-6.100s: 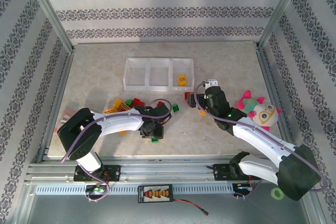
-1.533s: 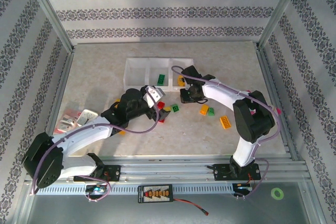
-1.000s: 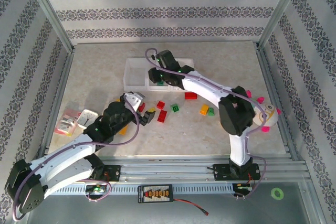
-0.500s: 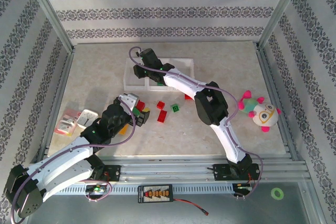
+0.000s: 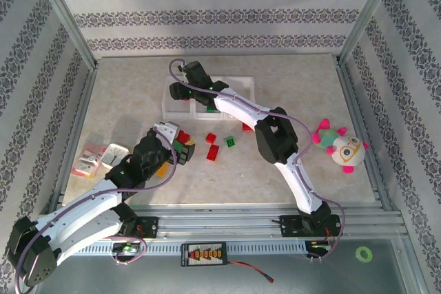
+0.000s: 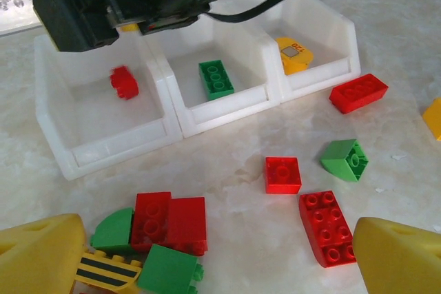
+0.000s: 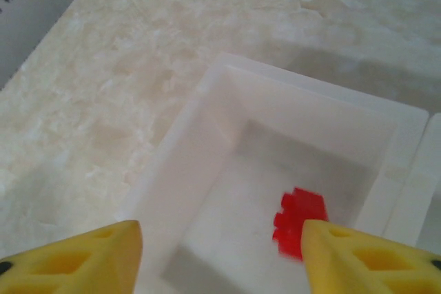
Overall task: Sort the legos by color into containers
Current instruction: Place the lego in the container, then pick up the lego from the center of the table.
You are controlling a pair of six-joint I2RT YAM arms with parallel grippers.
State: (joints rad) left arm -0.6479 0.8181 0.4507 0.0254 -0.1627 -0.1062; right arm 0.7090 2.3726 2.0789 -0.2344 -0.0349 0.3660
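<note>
Tabletop (image 5: 303, 80): beige, marbled, matt. Papered walls (image 5: 220, 15) with grey ornamental stripes close it in on three sides.

Left edge of the tabletop: flat red-and-white packet (image 5: 88, 163).

Left arm (image 5: 89, 201) runs from the near edge diagonally toward the centre, wrist low. Left gripper (image 6: 220, 259) hovers with its yellow fingers spread wide, gripping nothing. Below it lies a cluster of small studded plastic bricks (image 6: 169, 222), red and green, with one yellow-and-black striped piece (image 6: 103, 270) among them.

Toward the far edge, left of centre: row of three joined translucent white plastic bins (image 6: 227, 105).
- Left bin: one small red brick (image 7: 298, 222), just dropping in.
- Middle bin: one green brick (image 6: 216, 78).
- Right bin: one orange-yellow piece (image 6: 293, 55).

Right arm (image 5: 275, 135) is stretched from the near right, elbow mid-table. Its forearm crosses over the middle and right bins and hides part of them from overhead. Right gripper (image 7: 224, 259) hangs above the left bin, fingers apart and empty. The small red brick has just been let go and is dropping into the bin.

Loose between the cluster and the bins:
- red square brick (image 6: 283, 174)
- green sloped brick (image 6: 344, 160)
- long red brick (image 6: 327, 226)
- second long red brick (image 6: 358, 92), just in front of the right bin

Near the right edge: pink-and-teal plush toy (image 5: 342, 146).
</note>
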